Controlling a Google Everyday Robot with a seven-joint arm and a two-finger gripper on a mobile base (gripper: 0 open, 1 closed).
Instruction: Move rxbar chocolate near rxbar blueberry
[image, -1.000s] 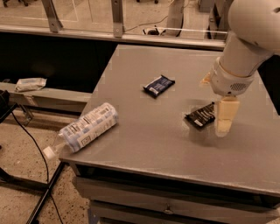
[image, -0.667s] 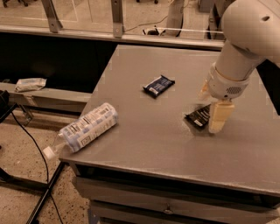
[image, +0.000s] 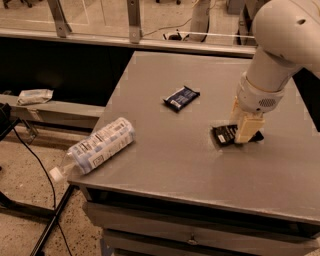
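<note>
The rxbar chocolate (image: 223, 135), a flat black bar, lies on the grey table (image: 165, 150) at the right of middle. My gripper (image: 244, 128) hangs from the white arm and is down around the bar's middle, the bar's right end sticking out past the fingers. The rxbar blueberry (image: 181, 97), a dark blue bar with a white patch, lies further back and to the left, about a bar's length from the black one.
A large clear bottle with a white-blue label (image: 97, 147) lies on its side at the table's front left corner, its cap over the edge. A ledge with a crumpled packet (image: 34, 95) runs to the left of the table. A rail stands behind the table.
My gripper has moved a little to the left, over the middle of the black bar. The black bar has turned between the fingers; the blue bar and the bottle have stayed where they were.
</note>
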